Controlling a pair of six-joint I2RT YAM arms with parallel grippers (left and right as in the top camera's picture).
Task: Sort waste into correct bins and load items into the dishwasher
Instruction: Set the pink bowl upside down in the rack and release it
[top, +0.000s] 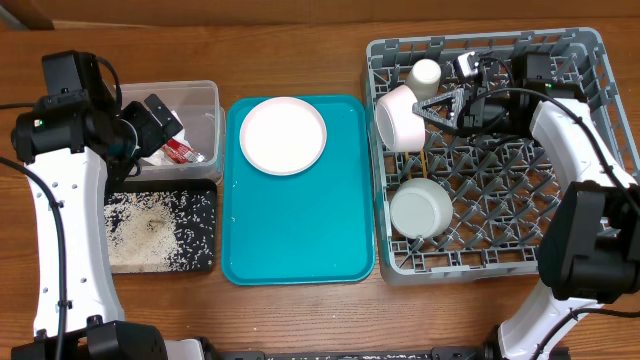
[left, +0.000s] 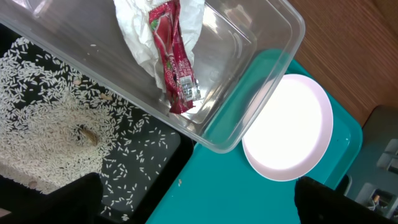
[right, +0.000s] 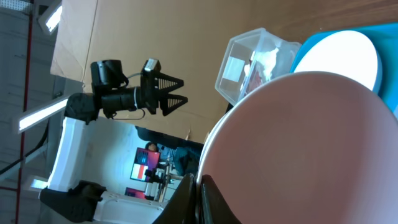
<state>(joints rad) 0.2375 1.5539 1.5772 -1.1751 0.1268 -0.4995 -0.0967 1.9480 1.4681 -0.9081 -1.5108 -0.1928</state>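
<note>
My right gripper (top: 441, 108) (right: 200, 186) is shut on the rim of a white bowl (top: 398, 120) (right: 311, 149), tilted on its side in the grey dish rack (top: 480, 265). A second white bowl (top: 420, 208), a small white cup (top: 425, 76) and thin wooden chopsticks (top: 424, 162) are also in the rack. The pink plate (top: 283, 135) (left: 292, 130) lies on the teal tray (top: 300, 230). My left gripper (top: 160, 122) (left: 199, 202) is open and empty over the clear tub (top: 215, 100) (left: 249, 106), which holds the napkin (left: 134, 25) and the sauce packet (top: 178, 150) (left: 174, 56). Rice (top: 150, 230) (left: 50, 112) lies in the black tray (top: 212, 225).
The teal tray (left: 236, 193) sits between the two bins and the rack, with a grain or two on it. The tub stands behind the black tray at the table's left. Bare wooden table runs along the front and back edges.
</note>
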